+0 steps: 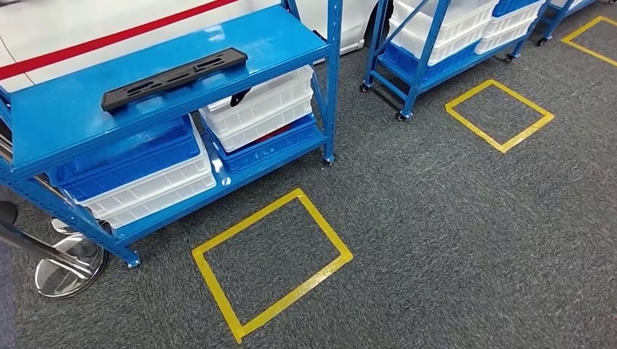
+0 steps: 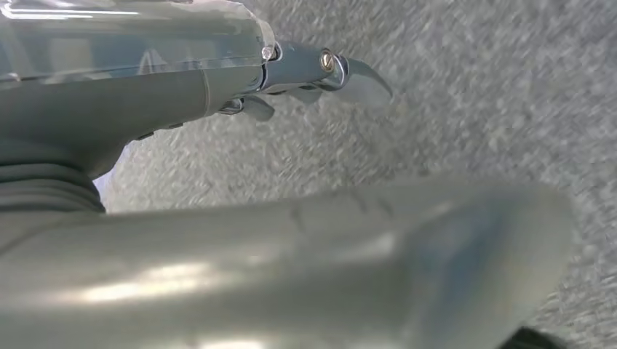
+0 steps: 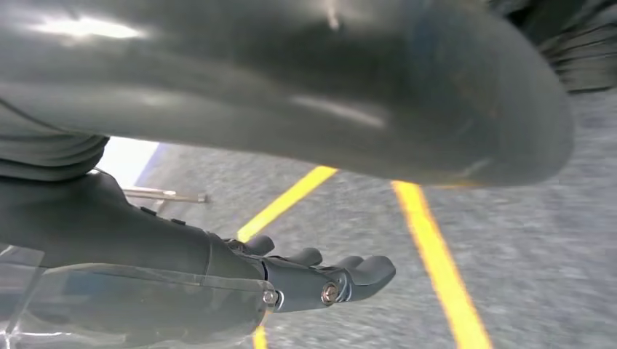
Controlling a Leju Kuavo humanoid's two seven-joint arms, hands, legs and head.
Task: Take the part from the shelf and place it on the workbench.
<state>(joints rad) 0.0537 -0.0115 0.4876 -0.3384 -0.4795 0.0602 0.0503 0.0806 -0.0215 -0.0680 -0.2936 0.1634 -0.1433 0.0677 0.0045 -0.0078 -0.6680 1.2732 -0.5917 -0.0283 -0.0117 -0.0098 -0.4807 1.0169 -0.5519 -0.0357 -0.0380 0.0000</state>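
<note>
The part [image 1: 174, 78] is a long flat black piece with slots. It lies on the top board of the blue shelf [image 1: 65, 116] at the upper left of the head view. In the left wrist view my left hand [image 2: 305, 80] hangs over grey carpet with its fingers stretched out and nothing in it. My right hand [image 3: 320, 276] in the right wrist view also hangs above the carpet, fingers apart and empty, near yellow tape lines. Both hands are far from the part.
White and blue bins [image 1: 255, 109] fill the shelf's lower levels. A second blue rack [image 1: 451, 36] with bins stands at the back. Yellow tape squares [image 1: 273, 262] [image 1: 498, 114] mark the grey carpet. A chrome post base [image 1: 65, 265] stands at the lower left.
</note>
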